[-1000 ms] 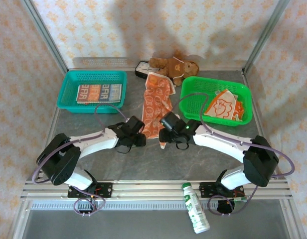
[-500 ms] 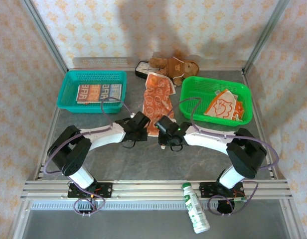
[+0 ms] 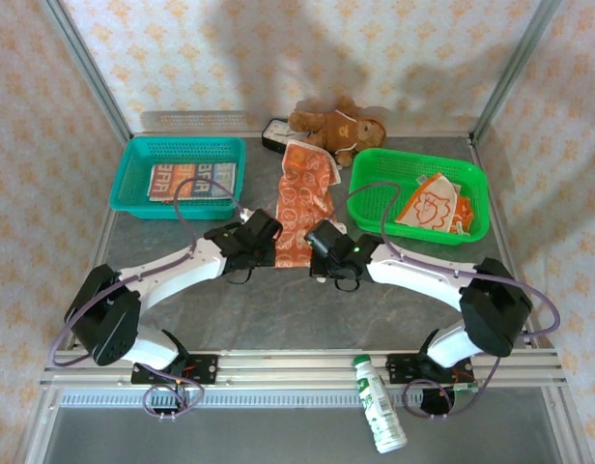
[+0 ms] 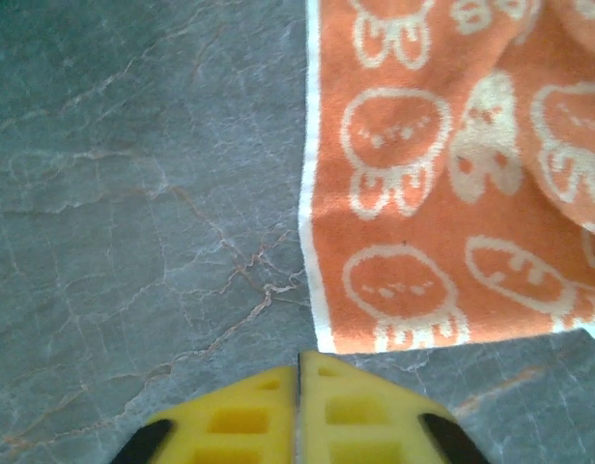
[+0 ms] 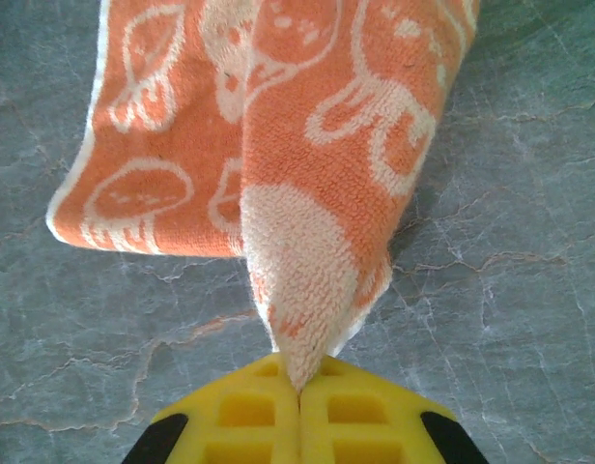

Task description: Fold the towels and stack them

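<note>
Towel (image 5: 307, 145) corner pinched by right gripper (image 5: 297, 387) | left gripper (image 4: 299, 360) clenched empty | striped towel (image 3: 191, 181) reads BAR

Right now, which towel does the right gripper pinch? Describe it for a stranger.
On the grey table, look between the teal basket and the green basket. The orange towel with white prints lies there, its near corner in the right gripper; the other towels sit inside baskets.

Grey marble table (image 3: 278, 309): teal basket (image 3: 124, 179) left, green basket (image 3: 394, 169) right, orange towel (image 3: 302, 198) between, teddy bear (image 3: 336, 124) behind
</note>
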You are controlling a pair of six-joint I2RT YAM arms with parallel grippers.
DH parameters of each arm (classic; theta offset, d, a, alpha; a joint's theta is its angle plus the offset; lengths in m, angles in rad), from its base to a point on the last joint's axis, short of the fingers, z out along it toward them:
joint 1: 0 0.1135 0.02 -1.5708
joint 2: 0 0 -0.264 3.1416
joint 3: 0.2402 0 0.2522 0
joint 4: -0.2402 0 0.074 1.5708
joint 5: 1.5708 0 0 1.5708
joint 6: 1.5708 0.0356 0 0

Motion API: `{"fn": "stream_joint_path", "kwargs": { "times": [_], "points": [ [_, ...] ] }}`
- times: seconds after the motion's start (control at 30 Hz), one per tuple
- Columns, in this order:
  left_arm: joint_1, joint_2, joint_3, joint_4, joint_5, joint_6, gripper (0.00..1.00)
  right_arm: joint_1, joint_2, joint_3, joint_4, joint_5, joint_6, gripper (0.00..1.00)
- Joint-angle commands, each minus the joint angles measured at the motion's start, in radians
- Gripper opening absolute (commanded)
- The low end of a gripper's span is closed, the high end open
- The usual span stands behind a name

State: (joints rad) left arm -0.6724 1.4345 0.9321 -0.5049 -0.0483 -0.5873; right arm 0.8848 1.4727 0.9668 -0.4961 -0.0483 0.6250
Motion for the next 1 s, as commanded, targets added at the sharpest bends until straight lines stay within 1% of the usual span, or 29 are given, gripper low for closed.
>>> {"fn": "stream_joint_path", "kwargs": {
  "times": [0.0,0.1,0.17,0.27,0.47,0.53,0.57,0.6,0.63,0.7,0.8,0.97],
  "points": [
    [0.0,0.033,0.007,-0.014,0.051,0.011,0.22,0.003,-0.031,0.011,-0.05,0.069,0.004,0.0],
    [0.0,0.111,0.035,0.014,0.108,-0.009,0.37,-0.009,-0.042,-0.005,-0.062,0.095,0.018,0.0],
    [0.0,0.163,0.047,0.026,0.114,-0.021,0.38,-0.01,-0.048,-0.011,-0.053,0.089,0.019,0.0],
    [0.001,0.229,0.069,0.008,0.094,-0.029,0.39,-0.01,-0.043,-0.01,-0.047,0.075,0.021,0.0],
    [0.001,0.235,0.062,0.074,0.077,-0.029,0.38,-0.011,-0.049,-0.017,-0.041,0.067,0.023,0.0],
    [0.002,0.241,0.062,0.101,0.082,-0.023,0.34,-0.01,-0.048,-0.019,-0.042,0.065,0.022,0.0],
    [0.002,0.246,0.062,0.112,0.088,-0.023,0.25,-0.01,-0.049,-0.019,-0.044,0.064,0.02,0.0],
    [0.002,0.249,0.058,0.125,0.097,-0.023,0.11,-0.01,-0.048,-0.019,-0.044,0.062,0.019,0.0],
    [0.002,0.25,0.054,0.132,0.101,-0.03,0.0,-0.01,-0.049,-0.016,-0.048,0.062,0.018,0.0],
    [0.002,0.236,0.05,0.115,0.085,-0.041,0.0,-0.01,-0.055,-0.009,-0.058,0.059,0.012,0.0],
    [0.002,0.152,0.048,0.03,0.011,-0.054,0.0,-0.009,-0.08,0.005,-0.074,0.05,-0.002,0.0],
    [0.002,0.018,0.161,-0.319,-0.137,-0.06,0.0,0.006,-0.126,0.046,-0.131,0.026,-0.053,0.0]
  ]
}}
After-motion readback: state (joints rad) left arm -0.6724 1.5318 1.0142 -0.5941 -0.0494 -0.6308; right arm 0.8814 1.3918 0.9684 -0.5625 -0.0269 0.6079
